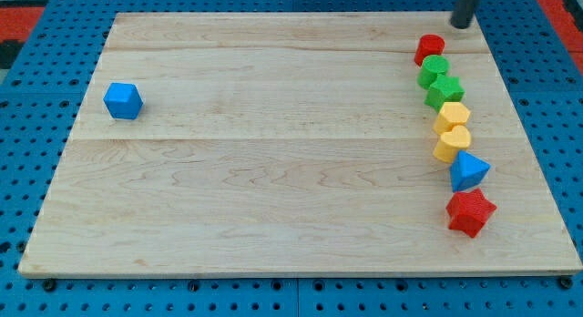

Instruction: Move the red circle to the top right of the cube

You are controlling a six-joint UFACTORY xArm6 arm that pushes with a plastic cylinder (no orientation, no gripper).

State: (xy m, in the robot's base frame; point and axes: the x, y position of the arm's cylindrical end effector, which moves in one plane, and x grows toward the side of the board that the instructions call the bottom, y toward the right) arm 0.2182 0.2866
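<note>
The red circle (429,49) sits near the view's top right of the wooden board (273,171), at the head of a column of blocks. The blue cube (122,100) sits alone at the view's left. My tip (461,25) is at the view's top right, just up and right of the red circle, with a small gap between them.
Below the red circle run two green blocks (434,70) (445,90), a yellow hexagon (452,115), a yellow heart (451,143), a blue triangle (468,171) and a red star (470,212). The board lies on a blue pegboard (27,126).
</note>
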